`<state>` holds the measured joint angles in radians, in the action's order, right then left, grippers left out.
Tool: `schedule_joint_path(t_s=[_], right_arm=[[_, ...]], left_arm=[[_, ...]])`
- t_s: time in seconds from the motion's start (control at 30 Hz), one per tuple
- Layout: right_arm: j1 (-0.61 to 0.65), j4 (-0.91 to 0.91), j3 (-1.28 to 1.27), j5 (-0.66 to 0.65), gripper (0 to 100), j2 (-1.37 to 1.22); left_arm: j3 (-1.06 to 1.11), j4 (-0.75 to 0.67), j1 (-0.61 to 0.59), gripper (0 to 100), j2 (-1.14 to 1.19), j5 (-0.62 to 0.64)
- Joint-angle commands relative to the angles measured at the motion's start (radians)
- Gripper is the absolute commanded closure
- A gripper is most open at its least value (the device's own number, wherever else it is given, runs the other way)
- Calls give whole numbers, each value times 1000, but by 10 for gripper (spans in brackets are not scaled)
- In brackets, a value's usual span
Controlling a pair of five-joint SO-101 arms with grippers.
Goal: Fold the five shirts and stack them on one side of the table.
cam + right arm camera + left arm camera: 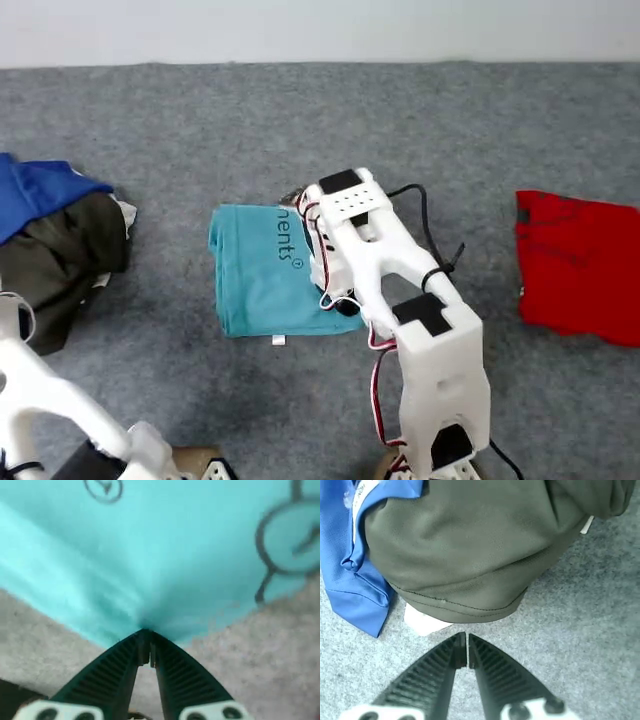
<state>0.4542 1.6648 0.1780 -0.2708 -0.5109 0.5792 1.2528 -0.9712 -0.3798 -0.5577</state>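
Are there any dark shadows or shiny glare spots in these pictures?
High view: soft, even light on the grey table, no glare, hardly any shadow. Left wrist view: a thin shadow under the hem of the olive shirt. Right wrist view: the teal shirt looks darker where it puckers at the right gripper, shut on it.

Diffuse, bright light fell evenly from above. Just ahead of the right gripper, the teal shirt showed a soft shadow where its cloth gathered at the clamped tips. Beyond the left gripper, the olive shirt threw a narrow, faint shadow along its hem onto the grey table; its folds were gently shaded.
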Motion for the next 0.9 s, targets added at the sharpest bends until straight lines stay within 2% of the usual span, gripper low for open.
schedule_joint_path(t_s=[0.0,0.23,0.37,0.5,0.87], right_arm=[[-12,70,52,29,990,159],[-45,128,29,68,965,389],[-62,125,-14,167,791,412],[-53,10,-98,267,644,346],[44,-165,-69,302,626,74]], left_arm=[[-35,-18,9,983,-40,-3],[-35,-18,9,983,-40,-3],[-27,-20,9,983,-38,-3],[13,-49,11,983,-40,-3],[24,-51,9,983,-46,-3]])
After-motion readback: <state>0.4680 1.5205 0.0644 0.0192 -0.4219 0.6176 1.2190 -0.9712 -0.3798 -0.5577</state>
